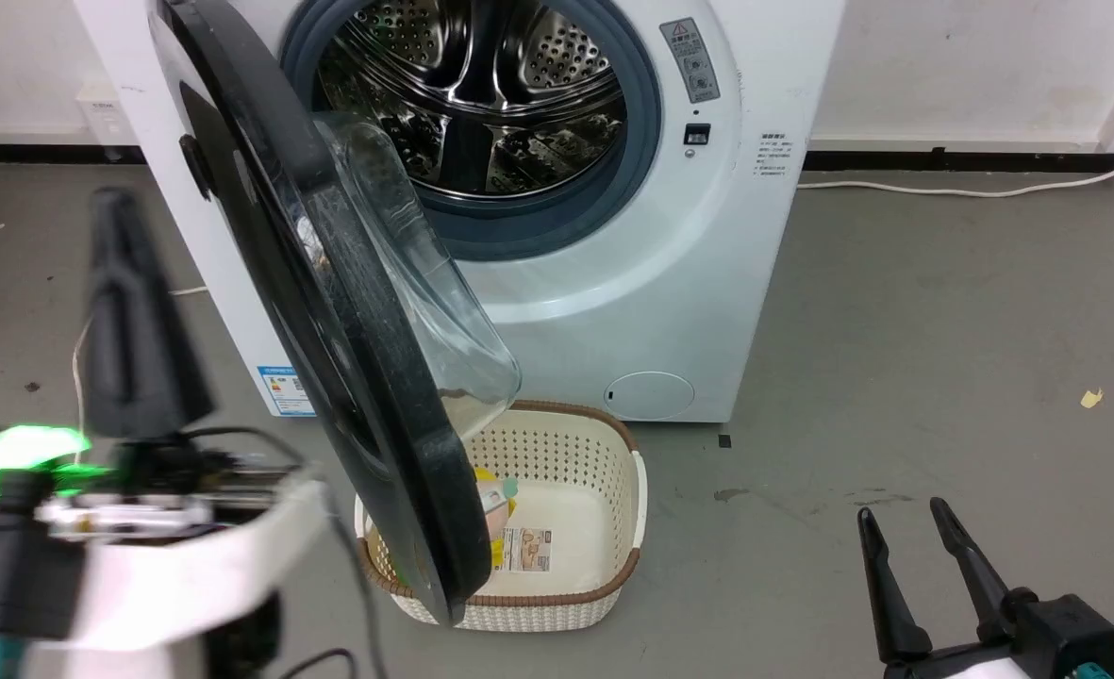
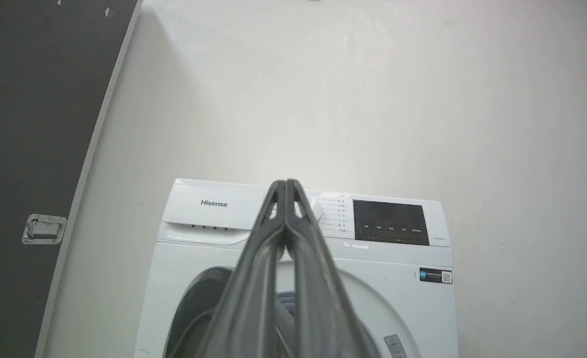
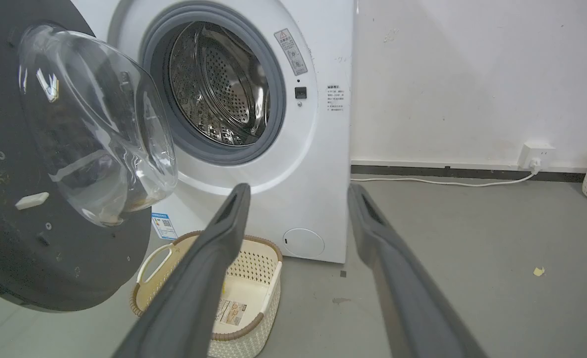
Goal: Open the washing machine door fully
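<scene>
washing machine door (image 1: 330,311) stands wide open on the left of the washing machine (image 1: 670,283), drum exposed, lower edge over the basket (image 1: 613,443). left claw (image 2: 286,185) closed on nothing, right claw (image 1: 901,514) open, well apart from door

The washing machine door (image 1: 368,396) hides part of the laundry basket (image 1: 575,453); the head view's top edge cuts off the door's top. The left gripper (image 1: 118,217) is blurred.
</scene>
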